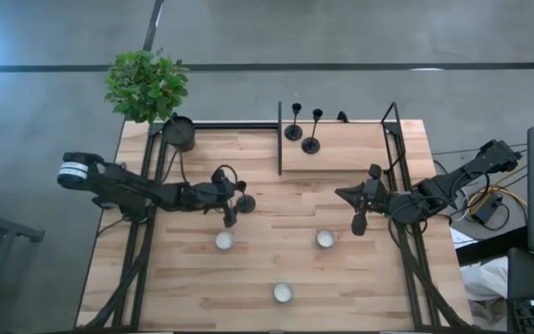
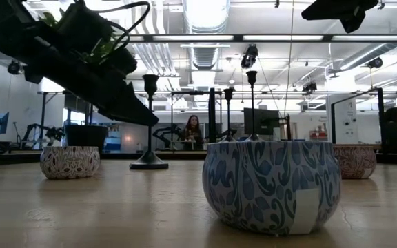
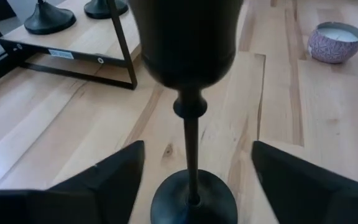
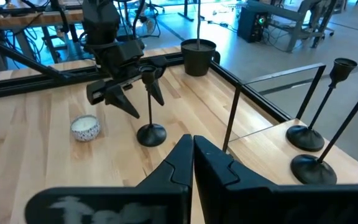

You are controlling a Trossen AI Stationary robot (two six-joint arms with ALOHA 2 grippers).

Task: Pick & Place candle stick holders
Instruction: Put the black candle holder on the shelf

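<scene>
One black candle stick holder (image 1: 245, 200) stands upright on its round base on the table, left of centre; it also shows in the low view (image 2: 149, 124). My left gripper (image 1: 236, 202) is open. Its two fingers stand on either side of the holder's thin stem (image 3: 189, 143), below the cup, without touching it. Two more holders (image 1: 293, 130) (image 1: 311, 143) stand on the raised wooden shelf at the far side. My right gripper (image 1: 360, 221) is shut and empty above the table's right part, its fingers closed together in the right wrist view (image 4: 192, 155).
Three small patterned candle bowls sit on the table (image 1: 223, 240) (image 1: 324, 238) (image 1: 283, 292). A dark pot (image 1: 180, 134) with a green plant (image 1: 146, 85) stands at the far left corner. The shelf (image 1: 350, 153) has a black metal frame (image 1: 279, 139) around it.
</scene>
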